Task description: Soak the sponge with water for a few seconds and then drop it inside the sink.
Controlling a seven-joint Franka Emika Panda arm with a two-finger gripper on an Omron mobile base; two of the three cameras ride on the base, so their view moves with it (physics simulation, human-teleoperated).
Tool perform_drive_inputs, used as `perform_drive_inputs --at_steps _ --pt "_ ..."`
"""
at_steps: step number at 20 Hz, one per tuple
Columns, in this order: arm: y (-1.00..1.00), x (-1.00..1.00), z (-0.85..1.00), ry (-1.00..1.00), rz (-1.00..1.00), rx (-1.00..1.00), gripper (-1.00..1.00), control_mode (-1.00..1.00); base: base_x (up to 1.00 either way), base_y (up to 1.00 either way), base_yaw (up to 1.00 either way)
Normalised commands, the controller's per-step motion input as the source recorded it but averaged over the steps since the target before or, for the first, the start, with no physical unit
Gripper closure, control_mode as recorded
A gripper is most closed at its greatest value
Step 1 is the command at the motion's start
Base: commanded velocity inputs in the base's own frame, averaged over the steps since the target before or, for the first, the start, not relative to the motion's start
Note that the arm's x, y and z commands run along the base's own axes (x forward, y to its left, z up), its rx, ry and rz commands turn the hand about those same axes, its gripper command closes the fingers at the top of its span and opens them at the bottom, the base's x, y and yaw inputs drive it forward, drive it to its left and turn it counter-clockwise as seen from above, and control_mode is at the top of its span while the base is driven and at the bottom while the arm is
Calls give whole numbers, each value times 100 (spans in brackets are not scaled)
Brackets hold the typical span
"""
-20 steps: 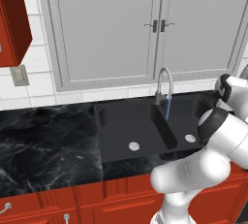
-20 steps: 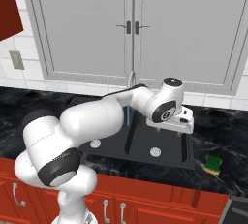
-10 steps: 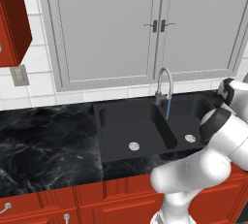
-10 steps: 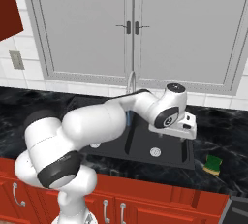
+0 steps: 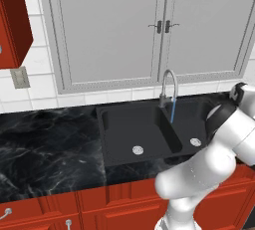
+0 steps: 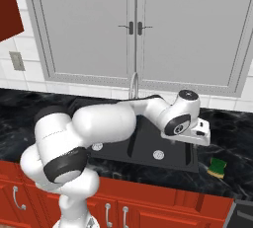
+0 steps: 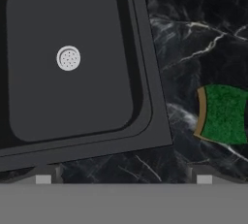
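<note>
Kitchen worktop with the sink (image 5: 130, 133), the tap (image 5: 168, 85) and the robot arm. The sponge (image 6: 217, 167) lies green side up on the black marbled counter (image 6: 232, 143), just off the sink's right front corner and apart from its rim. In the hand view the sponge (image 7: 223, 114) sits at about 3 o'clock and its right end is cut off by the frame edge, with the yellow layer showing as a thin strip along its left side.

The water (image 5: 173, 111) falls as a thin blue line from the spout into the right basin. From the right base camera the arm hides this stream, but most of the tap shows above it.

The gripper (image 7: 123, 179) hangs above the counter beside the right basin. Its two finger tips stand far apart with nothing between them. In the left base view the hand is out of the frame, past its right edge.
</note>
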Motion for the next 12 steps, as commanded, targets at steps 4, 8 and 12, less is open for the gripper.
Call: perform_drive_inputs --at_steps 4,8,12 --pt "-54 -7 -17 0 0 0 -100 -100 0 0 0" --pt "-48 -14 -4 0 0 0 -100 -100 0 0 0" --pt "-36 -12 0 0 0 0 -100 -100 0 0 0"
